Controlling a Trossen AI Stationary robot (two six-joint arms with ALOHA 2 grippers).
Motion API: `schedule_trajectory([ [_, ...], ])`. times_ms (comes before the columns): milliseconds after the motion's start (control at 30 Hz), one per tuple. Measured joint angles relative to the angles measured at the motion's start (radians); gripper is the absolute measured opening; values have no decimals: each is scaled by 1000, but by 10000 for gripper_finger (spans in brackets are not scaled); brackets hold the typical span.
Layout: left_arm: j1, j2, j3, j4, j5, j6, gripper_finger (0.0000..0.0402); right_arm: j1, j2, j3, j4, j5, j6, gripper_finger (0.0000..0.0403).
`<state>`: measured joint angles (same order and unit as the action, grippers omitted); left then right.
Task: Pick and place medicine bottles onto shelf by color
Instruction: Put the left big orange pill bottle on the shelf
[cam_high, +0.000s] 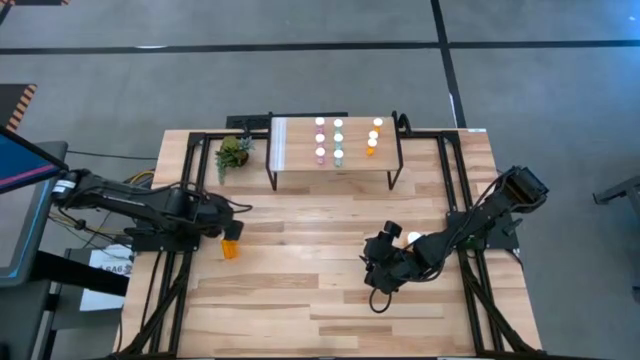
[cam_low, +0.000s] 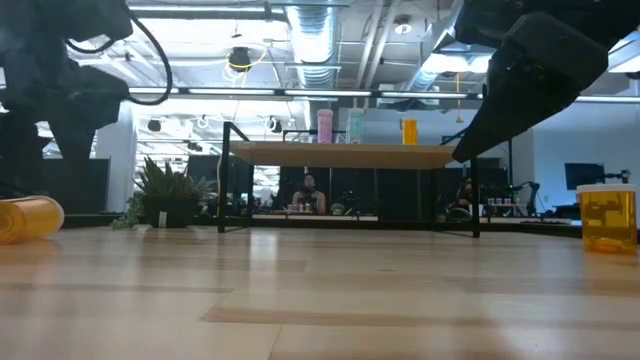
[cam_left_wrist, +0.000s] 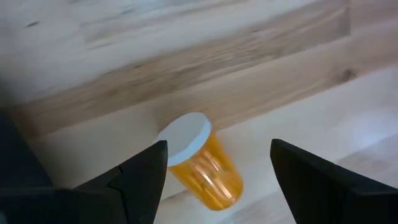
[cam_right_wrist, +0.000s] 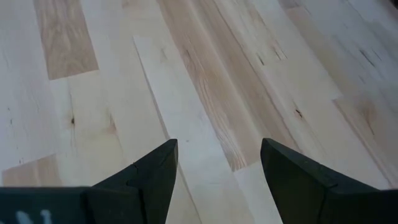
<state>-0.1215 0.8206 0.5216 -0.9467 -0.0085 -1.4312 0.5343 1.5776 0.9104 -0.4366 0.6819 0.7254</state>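
Hovering wide open, the left gripper (cam_left_wrist: 214, 180) brackets a toppled orange bottle (cam_left_wrist: 202, 163) near the bench's (cam_high: 330, 290) left edge.

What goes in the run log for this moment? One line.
left hand: open over lying orange bottle | right hand: open, empty | shelf: bottles in colour rows

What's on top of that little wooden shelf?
On the shelf stand small white-capped bottles: pink, teal and orange ones, in three rows. The plant sits beside it, not on it. Nothing covers them.
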Motion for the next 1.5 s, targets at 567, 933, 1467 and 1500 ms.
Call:
schedule_trajectory([
  [567,-14,281,0,103,48,-49,270,2,0,0,3,0,-5,254],
  [933,-13,409,0,250,107,23,270,2,0,0,7,0,-11,254],
  [1467,41,425,0,380,102,178,182,2,0,0,13,-1,-15,254],
  [1500,42,425,0,402,100,195,179,2,0,0,15,0,-15,254],
])
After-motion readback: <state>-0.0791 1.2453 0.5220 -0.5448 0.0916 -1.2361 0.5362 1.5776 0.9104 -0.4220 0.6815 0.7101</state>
